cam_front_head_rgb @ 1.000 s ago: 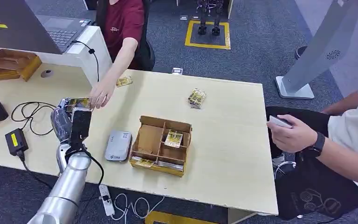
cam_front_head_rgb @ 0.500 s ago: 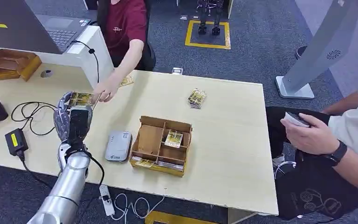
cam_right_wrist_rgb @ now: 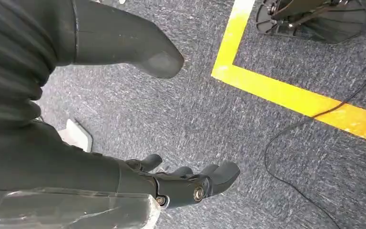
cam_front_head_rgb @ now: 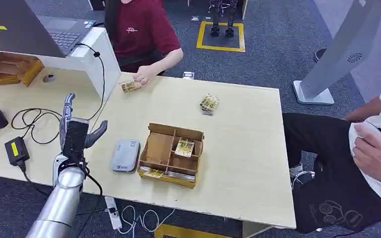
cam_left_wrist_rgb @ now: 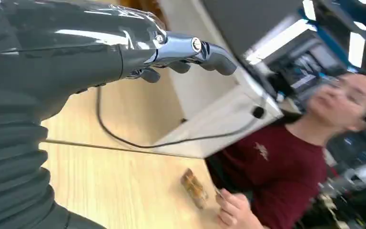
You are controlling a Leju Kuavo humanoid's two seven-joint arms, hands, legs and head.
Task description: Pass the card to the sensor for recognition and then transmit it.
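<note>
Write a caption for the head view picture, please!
Robot's empty left hand raised beside the grey sensor.

The wooden table [cam_front_head_rgb: 238,148] carries a sensor [cam_front_head_rgb: 126,154] and cardboard tray [cam_front_head_rgb: 171,154].

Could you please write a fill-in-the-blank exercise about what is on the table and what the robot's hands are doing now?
1. The left hand is raised over the table and holds ____.
2. The grey card reader lies on the table between the left hand and the cardboard ____.
3. The person in the red shirt touches a card at the table's ____ edge.
4. The right hand hangs above the carpet, near a ____ floor line.

Missing words: nothing; box; far; yellow
</note>
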